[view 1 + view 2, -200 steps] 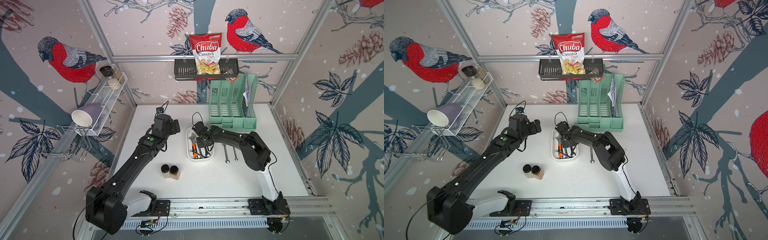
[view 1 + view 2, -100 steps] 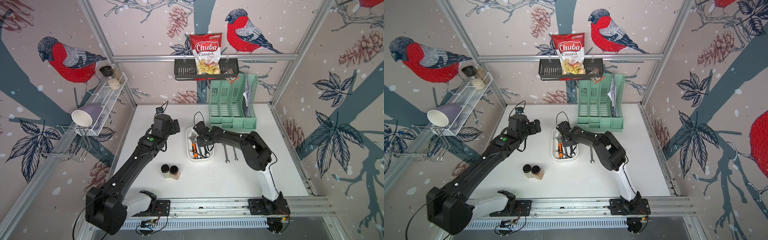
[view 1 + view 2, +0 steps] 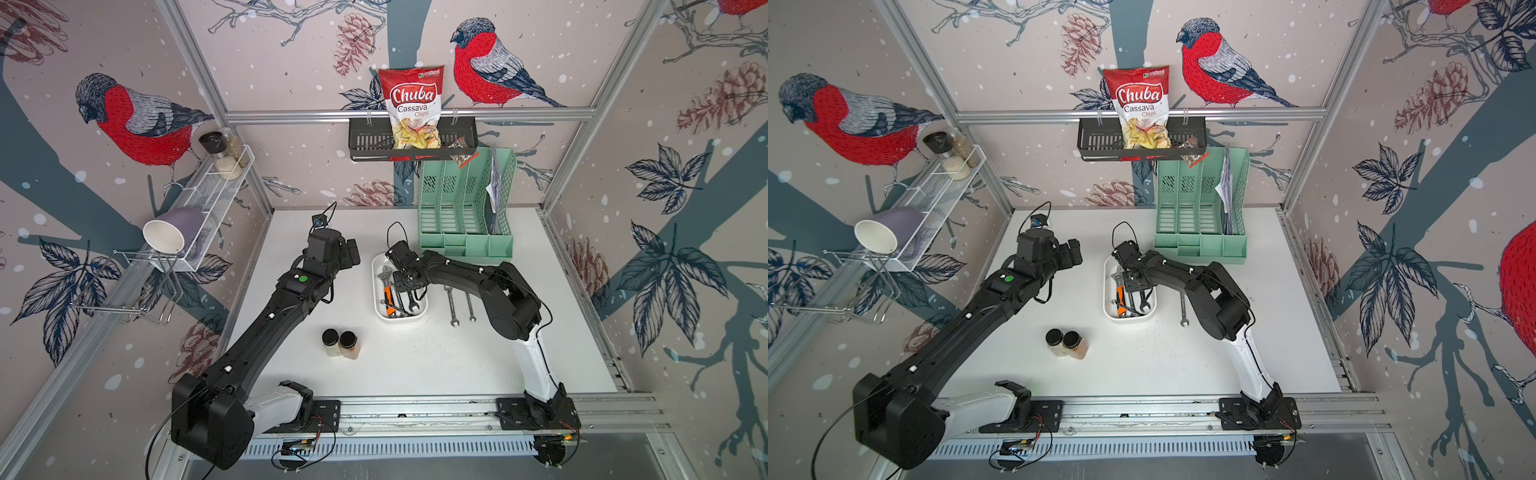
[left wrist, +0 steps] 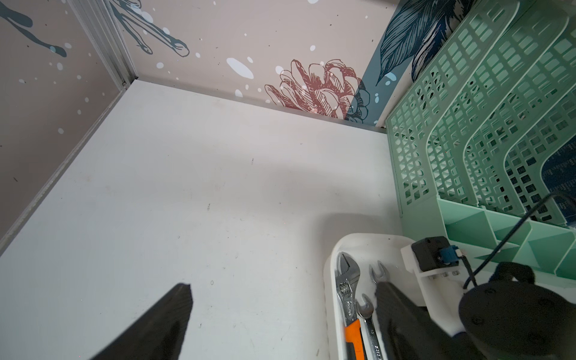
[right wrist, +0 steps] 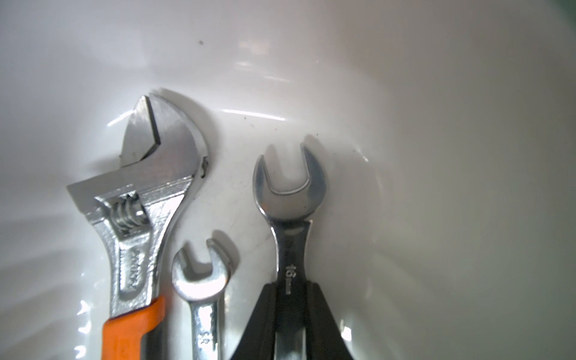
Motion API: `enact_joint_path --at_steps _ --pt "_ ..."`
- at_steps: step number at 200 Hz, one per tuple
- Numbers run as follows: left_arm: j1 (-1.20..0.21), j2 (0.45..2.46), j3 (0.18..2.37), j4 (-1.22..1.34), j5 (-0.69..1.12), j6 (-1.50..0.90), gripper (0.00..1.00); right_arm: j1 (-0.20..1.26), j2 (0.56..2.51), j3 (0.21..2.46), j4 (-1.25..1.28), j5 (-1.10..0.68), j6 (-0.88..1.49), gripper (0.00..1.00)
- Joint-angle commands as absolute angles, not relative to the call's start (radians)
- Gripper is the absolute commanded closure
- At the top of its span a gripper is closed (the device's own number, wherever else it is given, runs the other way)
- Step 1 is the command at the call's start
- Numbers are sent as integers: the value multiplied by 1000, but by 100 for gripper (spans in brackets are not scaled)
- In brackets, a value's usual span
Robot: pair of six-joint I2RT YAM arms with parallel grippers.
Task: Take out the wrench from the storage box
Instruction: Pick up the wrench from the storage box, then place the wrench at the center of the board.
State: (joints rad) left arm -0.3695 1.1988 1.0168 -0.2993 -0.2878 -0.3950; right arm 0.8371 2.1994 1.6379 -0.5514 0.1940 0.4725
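Gripping the wrench by its shank, our right pincer is closed tight on it, low inside the storage box. We'd lift straight up, slow, w/o dragging the small spanner just beside it. Box walls low; bare counter in front of box. Beside box, left pincer open, empty.

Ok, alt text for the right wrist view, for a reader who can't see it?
Close-up: the right gripper clamps the shaft of a wrench marked 16 inside the white storage box. Beside it lie a smaller open-end wrench and an orange-handled adjustable wrench.
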Motion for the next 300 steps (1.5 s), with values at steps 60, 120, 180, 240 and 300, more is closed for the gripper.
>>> enact_joint_path --at_steps 60,120,180,240,300 --pt "-362 1199 1015 -293 -279 -398 5 834 2182 1661 -624 227 460 91" --pt "-363 1197 1014 -293 -283 -397 5 836 2184 1709 -642 233 446 92" --pt "-362 1195 1014 -293 -285 -397 5 840 2212 1792 -676 236 433 92" --pt "-361 1190 1015 -295 -288 -397 5 841 2235 1898 -725 254 414 92" --pt "-361 1182 1014 -294 -290 -396 5 838 2244 1978 -768 270 401 92"
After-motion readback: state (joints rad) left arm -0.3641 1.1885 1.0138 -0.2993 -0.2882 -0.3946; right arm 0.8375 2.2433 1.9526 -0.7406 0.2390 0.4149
